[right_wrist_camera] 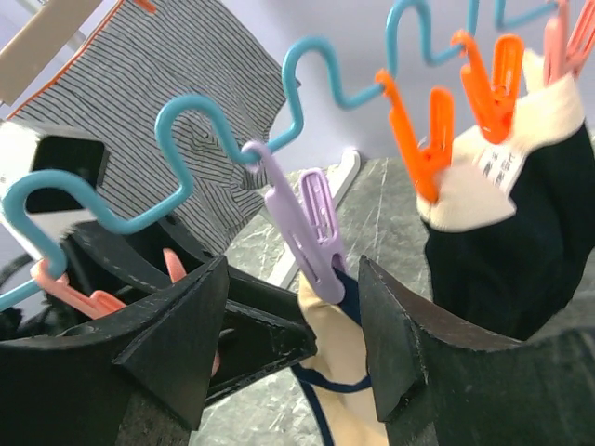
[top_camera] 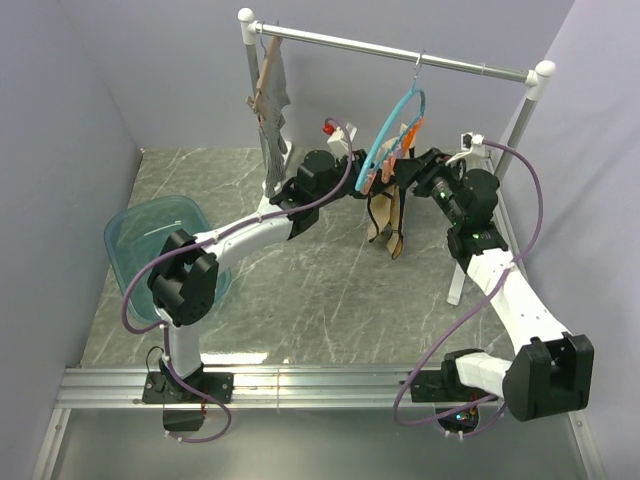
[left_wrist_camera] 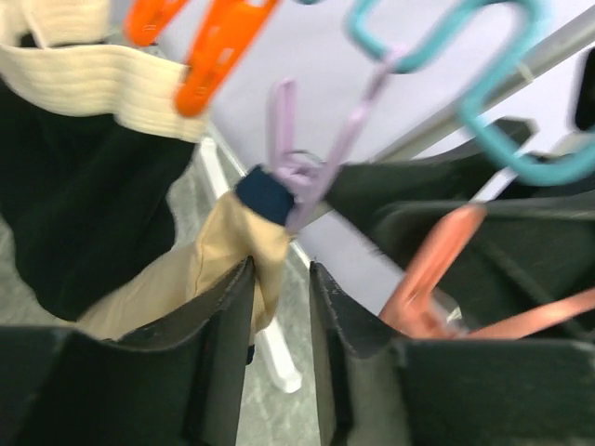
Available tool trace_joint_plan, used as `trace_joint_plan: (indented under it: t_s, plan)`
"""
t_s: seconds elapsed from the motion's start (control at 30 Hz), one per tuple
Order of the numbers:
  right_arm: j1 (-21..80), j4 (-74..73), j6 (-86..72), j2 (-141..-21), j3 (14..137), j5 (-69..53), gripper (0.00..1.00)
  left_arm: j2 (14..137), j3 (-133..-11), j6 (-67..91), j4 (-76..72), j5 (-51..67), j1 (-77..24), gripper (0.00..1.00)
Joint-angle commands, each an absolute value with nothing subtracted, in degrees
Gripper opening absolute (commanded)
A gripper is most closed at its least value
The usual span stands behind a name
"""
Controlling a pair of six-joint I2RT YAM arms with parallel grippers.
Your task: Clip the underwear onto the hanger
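Underwear point(top_camera: 382, 215) hangs by one dark-trimmed corner from a purple clip point(right_wrist_camera: 311, 232) on the teal hanger point(top_camera: 385, 135), the left gripper point(left_wrist_camera: 282, 288) narrowly parted around the cloth and the right gripper point(right_wrist_camera: 293, 269) spread beside the clip, where any tug could free it; the depth of the clip's bite is blurred.

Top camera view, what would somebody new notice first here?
The teal hanger hooked on the rail at back centre, with tan underwear dangling beneath. The left gripper and right gripper crowd in from either side. In the right wrist view, a purple clip bites the underwear's dark trim between that gripper's open jaws.
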State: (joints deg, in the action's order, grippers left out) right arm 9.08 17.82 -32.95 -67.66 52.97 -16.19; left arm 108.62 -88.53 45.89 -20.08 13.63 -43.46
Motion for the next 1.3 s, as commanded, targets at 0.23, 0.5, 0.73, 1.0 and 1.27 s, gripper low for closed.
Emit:
trace_joint_plan:
  t_s: [0.23,0.5,0.73,1.0,1.27]
  plan:
    - [6.59,17.75,-28.57,-63.63,51.94,-21.09,0.65,103.45,-85.26,39.64,-20.04,14.06,-42.89,0.44]
    - [5.19,17.05,-26.02,-60.74,51.50,-27.41,0.64,98.18,-79.99,35.43,-18.98,15.73,-42.28,0.52]
    - [3.35,11.87,-21.28,-55.99,50.80,-32.78,0.63,91.60,-74.11,32.35,-15.74,16.96,-42.28,0.58]
    - [0.88,6.94,-18.10,-51.68,49.31,-43.75,0.62,81.49,-63.13,22.88,-17.04,28.10,-42.28,0.62]
    - [0.26,9.93,-20.13,-53.96,51.32,-54.56,0.64,79.89,-63.45,17.58,-20.65,34.89,-42.45,0.72]
